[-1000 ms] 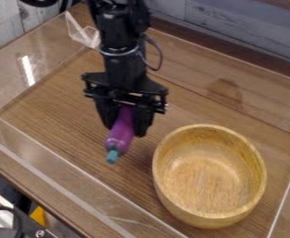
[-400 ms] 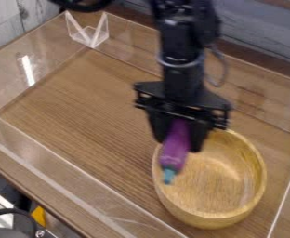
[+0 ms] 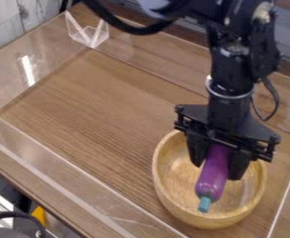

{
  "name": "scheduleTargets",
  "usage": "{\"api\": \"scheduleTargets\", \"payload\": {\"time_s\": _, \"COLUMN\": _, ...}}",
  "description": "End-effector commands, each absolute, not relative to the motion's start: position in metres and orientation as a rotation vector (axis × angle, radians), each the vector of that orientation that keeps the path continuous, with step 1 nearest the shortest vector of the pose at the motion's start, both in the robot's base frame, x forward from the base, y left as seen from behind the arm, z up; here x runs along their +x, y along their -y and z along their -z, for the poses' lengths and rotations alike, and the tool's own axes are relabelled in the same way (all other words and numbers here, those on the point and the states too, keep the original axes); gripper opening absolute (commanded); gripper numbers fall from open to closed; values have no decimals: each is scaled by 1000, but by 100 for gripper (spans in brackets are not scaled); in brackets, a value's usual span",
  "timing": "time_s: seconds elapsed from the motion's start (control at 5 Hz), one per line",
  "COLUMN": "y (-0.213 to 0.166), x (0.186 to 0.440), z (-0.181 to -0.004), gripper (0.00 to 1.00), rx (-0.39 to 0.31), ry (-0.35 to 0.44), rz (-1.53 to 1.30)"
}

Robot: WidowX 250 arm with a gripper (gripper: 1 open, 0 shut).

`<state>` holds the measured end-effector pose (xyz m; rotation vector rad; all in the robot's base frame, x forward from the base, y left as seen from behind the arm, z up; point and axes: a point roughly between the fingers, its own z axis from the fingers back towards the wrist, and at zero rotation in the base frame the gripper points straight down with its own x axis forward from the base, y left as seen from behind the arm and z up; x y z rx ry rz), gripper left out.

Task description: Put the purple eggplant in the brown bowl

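Observation:
The purple eggplant (image 3: 215, 177) hangs nearly upright with its blue-teal stem tip pointing down, over the inside of the brown bowl (image 3: 173, 177). My gripper (image 3: 222, 160) points straight down and is shut on the eggplant's upper part, one black finger on each side. The bowl is a wide light-brown wooden one at the lower right of the wooden tabletop. Whether the stem tip touches the bowl's floor I cannot tell.
Clear plastic walls (image 3: 60, 200) fence the wooden tabletop along the front and left. A small clear stand (image 3: 88, 33) sits at the far left corner. The black arm (image 3: 241, 56) rises from the gripper toward the top of the view.
The arm has carried the eggplant to the right, from over the bare tabletop left of the bowl to above the bowl's inside. The grip on the eggplant is unchanged.

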<state>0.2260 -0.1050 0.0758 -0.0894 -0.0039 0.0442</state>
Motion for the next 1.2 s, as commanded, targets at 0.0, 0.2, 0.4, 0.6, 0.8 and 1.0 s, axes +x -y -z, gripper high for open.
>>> {"api": "scheduleTargets", "payload": {"time_s": 0.0, "y": 110, "x": 232, "z": -81, "gripper": 0, "rx": -105, "ry": 52, "rz": -15}}
{"api": "scheduleTargets", "payload": {"time_s": 0.2, "y": 108, "x": 234, "z": -82, "gripper": 100, "rx": -104, "ry": 50, "rz": -24}}
{"api": "scheduleTargets", "payload": {"time_s": 0.4, "y": 106, "x": 234, "z": -81, "gripper": 100, "rx": -100, "ry": 43, "rz": -27}}
{"api": "scheduleTargets", "payload": {"time_s": 0.6, "y": 104, "x": 235, "z": -80, "gripper": 0, "rx": -95, "ry": 41, "rz": -31}}
{"api": "scheduleTargets", "payload": {"time_s": 0.8, "y": 103, "x": 237, "z": -82, "gripper": 100, "rx": -94, "ry": 39, "rz": -38}}
{"api": "scheduleTargets", "payload": {"time_s": 1.0, "y": 101, "x": 240, "z": -85, "gripper": 0, "rx": -94, "ry": 43, "rz": -47}}
